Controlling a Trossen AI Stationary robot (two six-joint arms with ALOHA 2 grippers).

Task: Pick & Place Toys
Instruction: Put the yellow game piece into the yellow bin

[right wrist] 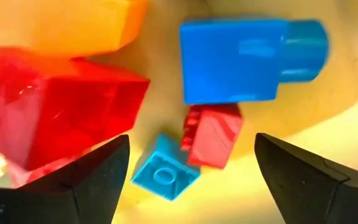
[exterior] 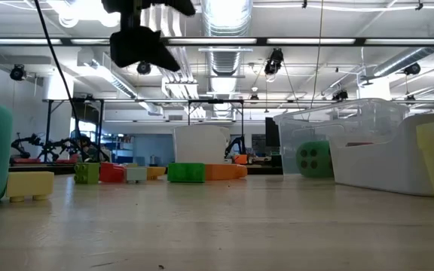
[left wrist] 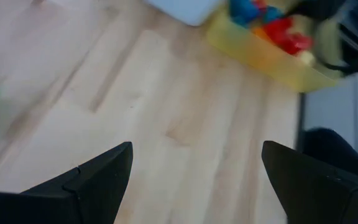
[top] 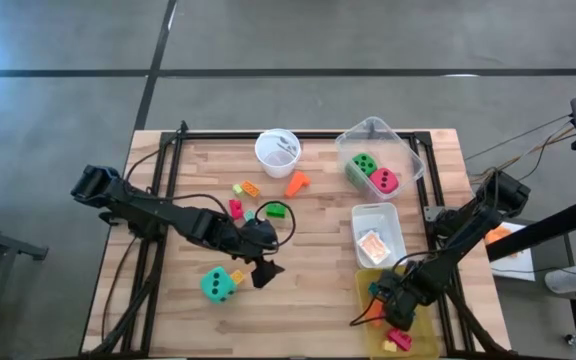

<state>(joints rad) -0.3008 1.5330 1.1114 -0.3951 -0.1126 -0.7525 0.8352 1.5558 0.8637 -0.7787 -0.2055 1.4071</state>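
**Pale wood table, toys half sorted**

Pale wood planks make up the table (top: 308, 250), which stands on a grey concrete floor (top: 368, 40) crossed by dark lines. The low view looks across the boards into a wide workshop with strip lights, silver ducts and black frames.

The left gripper (top: 258, 268) hangs over the middle of the table with its jaws spread wide and nothing between them, just beside the teal die (top: 218, 284). The right gripper (top: 393, 300) sits low over the yellow bin (top: 363, 282) at the table's near right corner, jaws wide apart above a blue block (right wrist: 247, 59), a red block (right wrist: 73, 112), a smaller red block (right wrist: 211, 135) and a small light-blue block (right wrist: 165, 173) lying inside.

The green die (top: 362, 165) and red-pink die (top: 384, 181) rest in the clear bin (top: 408, 152). A white cup (top: 277, 150) stands near loose blocks: yellow (top: 251, 187), orange (top: 296, 183), pink (top: 235, 208) and green (top: 275, 210). A white bin (top: 378, 212) holds a small card pack (top: 372, 245).
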